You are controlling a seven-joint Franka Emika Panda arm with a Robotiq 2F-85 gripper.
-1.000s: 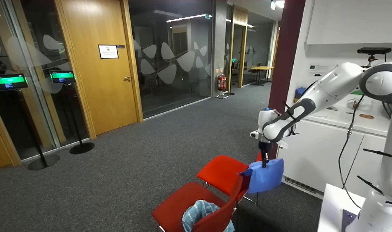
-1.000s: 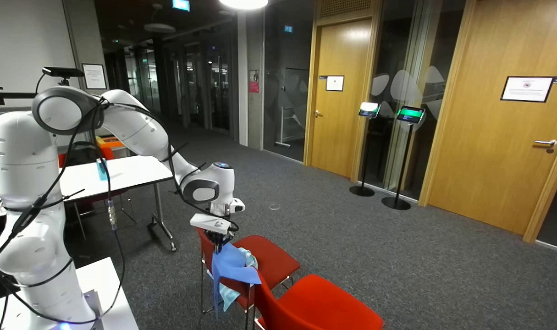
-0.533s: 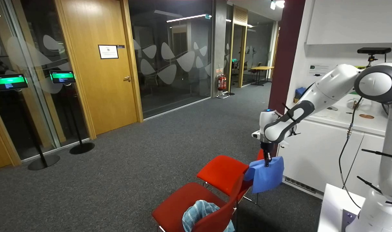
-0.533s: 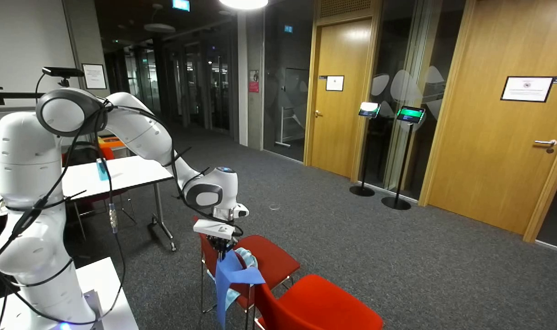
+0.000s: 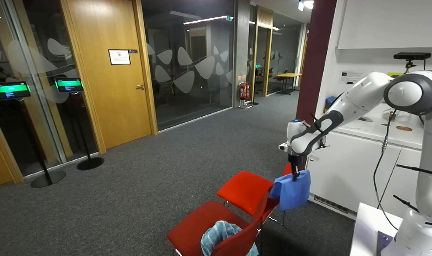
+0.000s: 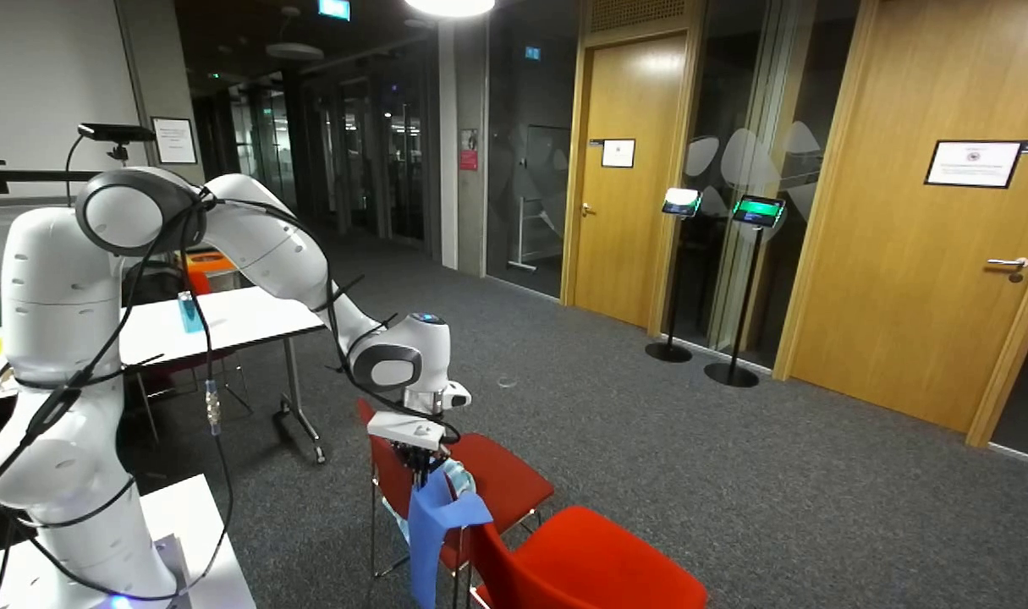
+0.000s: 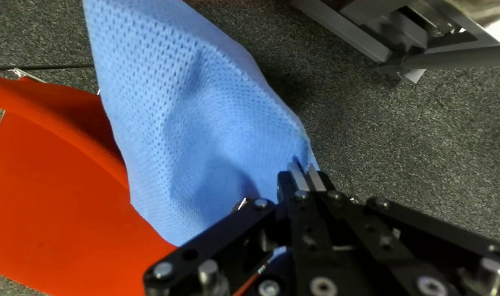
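The jaws were clamped on a blue cloth point(image 7: 200, 115), which hung near the backs of a bright red chair point(image 5: 245, 192) and a darker chair point(image 5: 203, 220). A striped towel point(image 5: 217, 235) lay on the darker chair's seat.

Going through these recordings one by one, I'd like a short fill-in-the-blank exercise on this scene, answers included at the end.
1. The fingers are closed on a hanging cloth whose colour is ____.
2. In seat colour, the chair with the patterned cloth on it is ____ than the red chair beside it.
3. In an exterior view, the screen next to the door shows a bright band coloured ____.
4. The framed notice on that door hangs ____ than the handle.

Missing words: blue; darker; green; higher.
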